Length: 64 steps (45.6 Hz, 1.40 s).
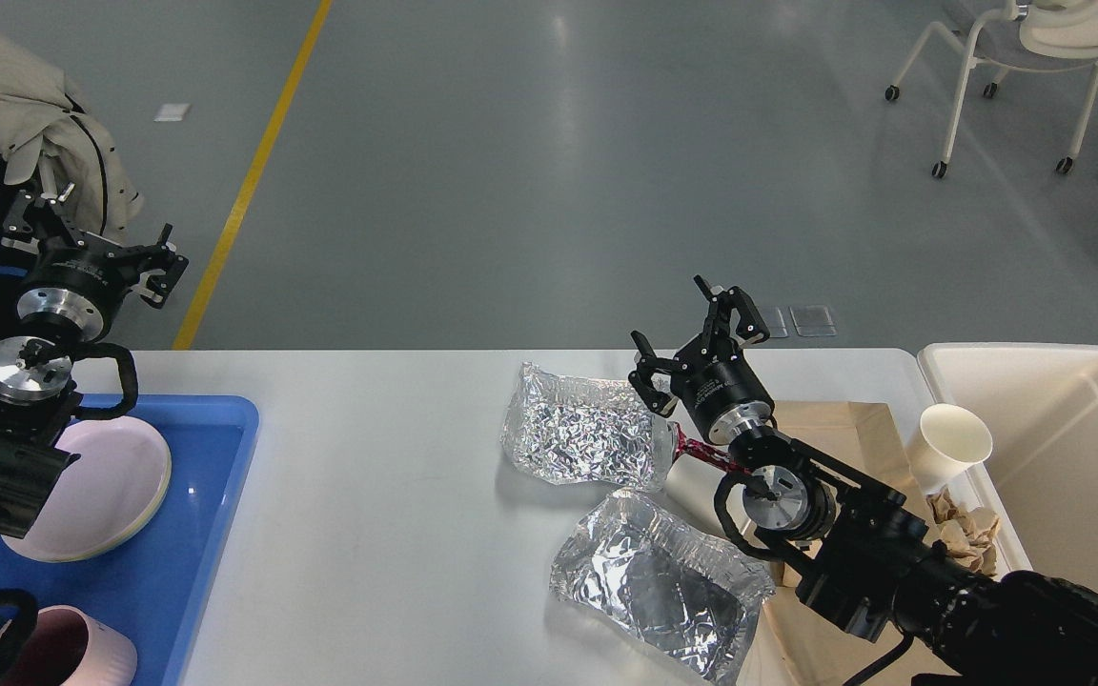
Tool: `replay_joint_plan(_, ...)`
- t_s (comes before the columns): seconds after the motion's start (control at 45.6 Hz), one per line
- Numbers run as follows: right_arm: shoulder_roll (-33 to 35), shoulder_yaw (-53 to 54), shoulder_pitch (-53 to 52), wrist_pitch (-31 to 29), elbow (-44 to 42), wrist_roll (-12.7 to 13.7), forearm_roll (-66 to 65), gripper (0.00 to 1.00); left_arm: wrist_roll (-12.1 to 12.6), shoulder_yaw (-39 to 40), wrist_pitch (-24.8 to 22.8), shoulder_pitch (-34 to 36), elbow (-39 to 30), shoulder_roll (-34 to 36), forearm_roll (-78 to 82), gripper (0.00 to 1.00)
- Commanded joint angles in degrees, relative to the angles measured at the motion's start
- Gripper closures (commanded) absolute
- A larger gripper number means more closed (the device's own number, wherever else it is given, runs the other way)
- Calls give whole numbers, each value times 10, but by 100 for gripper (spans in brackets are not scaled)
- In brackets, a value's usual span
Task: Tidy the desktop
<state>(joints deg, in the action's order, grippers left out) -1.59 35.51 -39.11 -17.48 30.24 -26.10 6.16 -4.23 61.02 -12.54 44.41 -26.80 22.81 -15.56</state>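
The white desktop (387, 476) fills the lower part of the head view. Two crumpled silver foil bags lie on it right of centre: one nearer the far edge (582, 431), one nearer me (663, 581). A brown paper sheet (844, 429) and a white paper cup (947, 443) lie on their right. My right gripper (697, 333) is open and empty, raised just beyond the far foil bag. My left gripper (87, 243) is open and empty, held high beyond the table's far left corner, above the blue tray (187, 534).
The blue tray holds a pale pink plate (101, 495) and a pink mug (68, 653). A cream-white bin (1073, 448) stands at the right end. Crumpled brown paper (964, 529) lies by the bin. A small red-and-white item (692, 448) lies beneath my right wrist. A wheeled chair (1026, 57) stands far back.
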Motion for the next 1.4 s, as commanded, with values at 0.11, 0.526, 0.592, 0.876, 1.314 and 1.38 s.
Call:
replay_joint_plan(0.11,0,0,0,0,0,0,0,0,-23,-7,-37,-16,24,0,1,2)
replay_joint_plan(0.526,0,0,0,0,0,0,0,0,-55,-38,-59,-70,35,-22,59,2)
replay_joint_plan(0.592,0,0,0,0,0,0,0,0,-67,-42,-70,-79,35,-25,59,2)
replay_joint_plan(0.876,0,0,0,0,0,0,0,0,-125,-41,-160,-104,35,-31,58,2)
replay_joint_plan(1.314,0,0,0,0,0,0,1,0,-131,-42,-170,-114,35,-30,59,2)
replay_joint_plan(1.38,0,0,0,0,0,0,0,0,-133,-40,-171,-114,35,-30,58,2)
